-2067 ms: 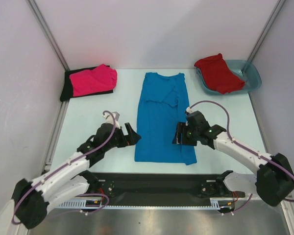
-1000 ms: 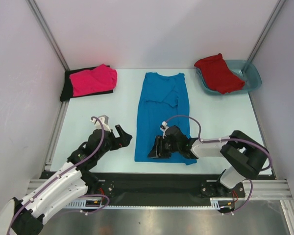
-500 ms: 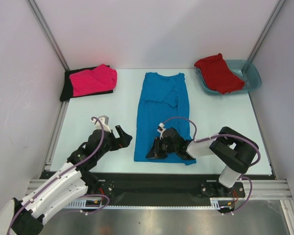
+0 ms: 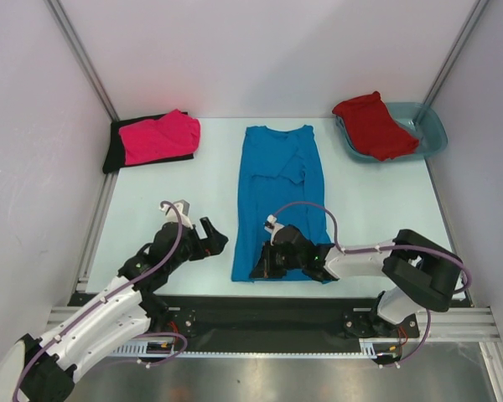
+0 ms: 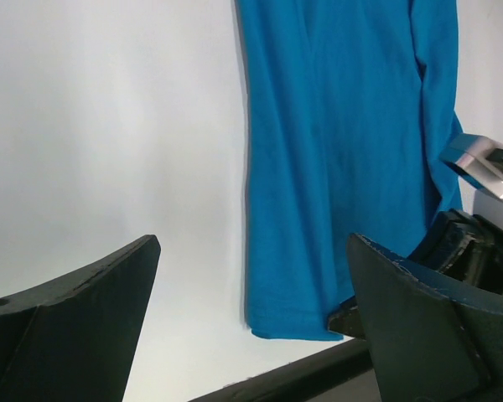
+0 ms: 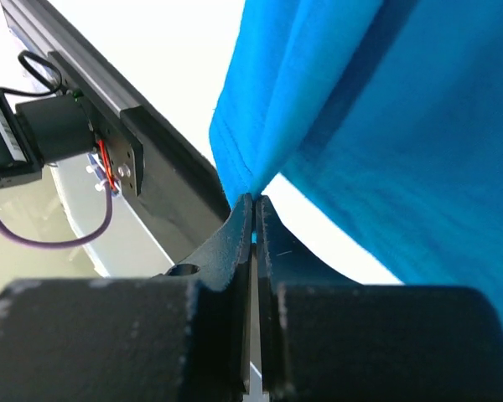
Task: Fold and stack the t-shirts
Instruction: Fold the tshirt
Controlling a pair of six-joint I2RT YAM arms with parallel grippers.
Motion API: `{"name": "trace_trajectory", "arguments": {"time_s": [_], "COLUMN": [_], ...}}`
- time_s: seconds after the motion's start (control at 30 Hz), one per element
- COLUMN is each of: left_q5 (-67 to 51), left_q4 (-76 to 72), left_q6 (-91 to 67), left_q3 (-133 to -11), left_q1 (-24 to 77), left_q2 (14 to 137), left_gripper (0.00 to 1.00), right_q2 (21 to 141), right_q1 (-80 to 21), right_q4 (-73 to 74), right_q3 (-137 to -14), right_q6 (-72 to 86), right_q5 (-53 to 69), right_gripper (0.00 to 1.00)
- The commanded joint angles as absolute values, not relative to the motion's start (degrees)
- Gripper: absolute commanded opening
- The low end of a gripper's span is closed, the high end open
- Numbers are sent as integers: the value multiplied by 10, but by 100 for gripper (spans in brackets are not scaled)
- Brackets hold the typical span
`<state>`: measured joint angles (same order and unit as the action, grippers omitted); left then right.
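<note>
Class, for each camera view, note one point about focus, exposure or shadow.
Top external: even light, sharp throughout. Left wrist: the left gripper dark and slightly soft, the blue t-shirt sharp. Right wrist: the right gripper blurred up close, the table blown out white.

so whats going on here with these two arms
The right gripper is pinched shut on the near hem of the blue t-shirt, which lies flat in the middle of the table. The left gripper is open and empty, just off the shirt's left edge. A folded pink shirt sits on a black one at the far left, and a red shirt lies in the teal tub.
</note>
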<state>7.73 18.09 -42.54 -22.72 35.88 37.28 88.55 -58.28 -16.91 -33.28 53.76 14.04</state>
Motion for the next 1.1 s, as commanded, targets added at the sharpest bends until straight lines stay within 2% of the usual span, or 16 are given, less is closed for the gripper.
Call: {"name": "trace_trajectory", "arguments": {"time_s": [0.0,0.3,0.37,0.5,0.6,0.87,0.9,0.93,0.97,1.07], "left_q5": [62,54,52,47,47,44,44,44,44,42], "left_q4": [157,151,149,145,145,144,143,143,142,139], "left_q6": [-426,-425,-425,-425,-423,-421,-421,-420,-420,-419], "left_q3": [-221,-215,-215,-215,-216,-215,-215,-216,-217,-216], "left_q1": [360,360,359,361,360,359,361,360,360,360], "left_q2": [376,378,380,384,388,392,391,392,394,396], "left_gripper": [100,100,100,100,100,100,100,100,100,100], "right_q2": [855,850,848,849,859,882,880,876,872,847], "right_q1": [-596,-614,-629,-635,-634,-633,-634,-635,-633,-635], "right_q4": [-124,-2,29,41,26,8,13,18,24,53], "right_q3": [-353,-405,-420,-432,-429,-428,-430,-428,-427,-430], "right_q6": [519,509,498,490,492,497,497,500,500,497], "right_q5": [121,62,43,29,38,47,41,35,29,4], "right_gripper": [0,0,5,4,14,23,17,5,0,0]}}
